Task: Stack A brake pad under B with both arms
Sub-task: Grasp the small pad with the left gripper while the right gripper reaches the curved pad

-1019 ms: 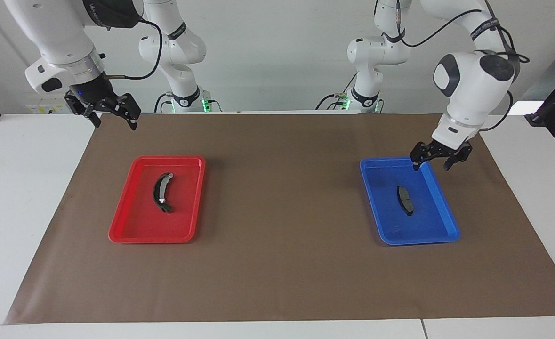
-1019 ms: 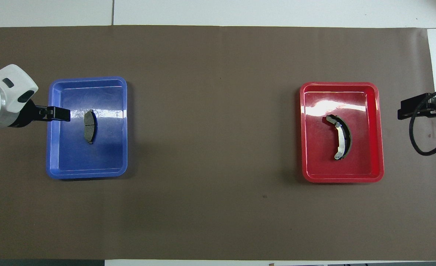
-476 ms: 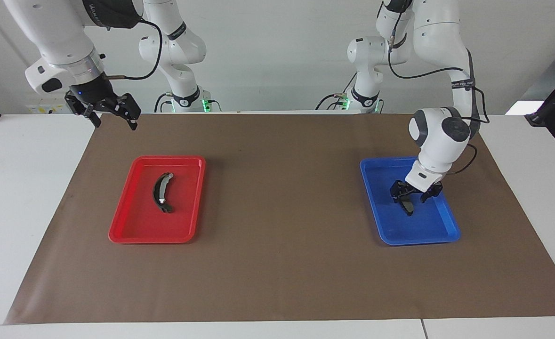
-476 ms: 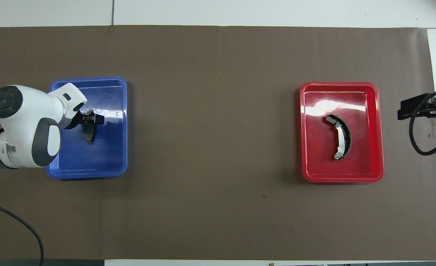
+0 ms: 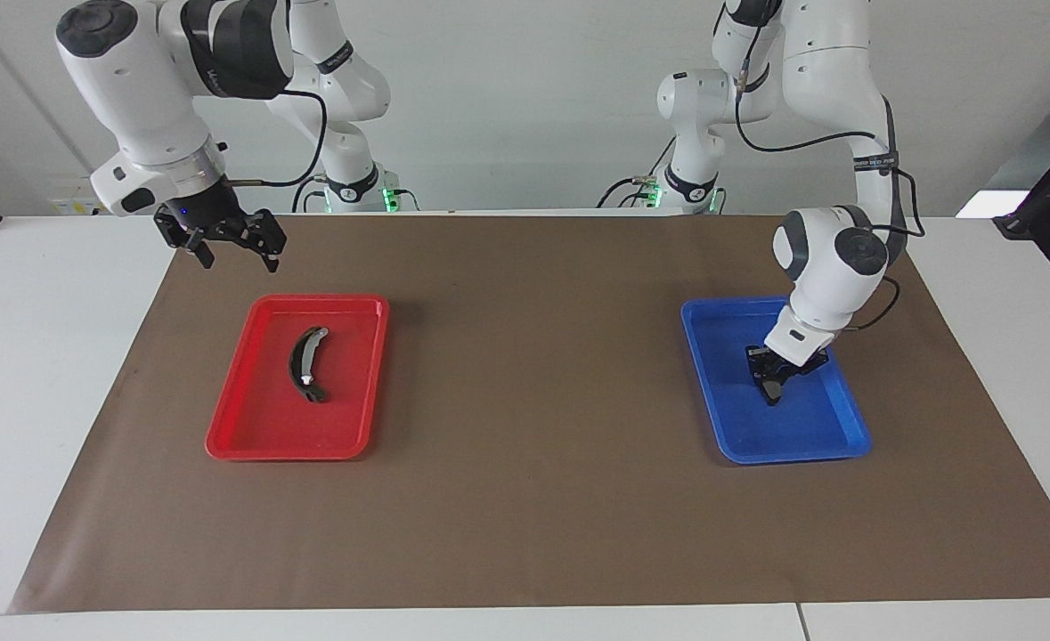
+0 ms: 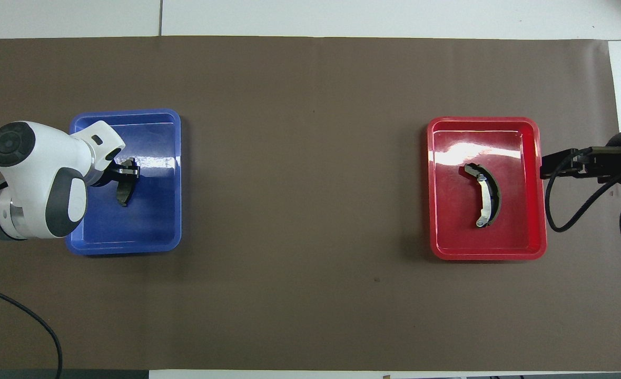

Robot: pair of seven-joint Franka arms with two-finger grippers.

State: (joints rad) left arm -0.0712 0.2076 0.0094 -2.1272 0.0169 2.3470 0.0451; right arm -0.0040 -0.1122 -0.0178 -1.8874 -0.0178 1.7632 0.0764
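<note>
- Fingers of the left gripper pinch pad A inside the blue tray.
- Right gripper hangs spread above the brown mat, beside the red tray's edge.
- B lies in the red tray.

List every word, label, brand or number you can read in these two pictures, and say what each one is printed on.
No text can be read.
Black bands on the arms' links carry white lettering, too small to read.
The red tray, blue tray, A brake pad and B show no markings.
</note>
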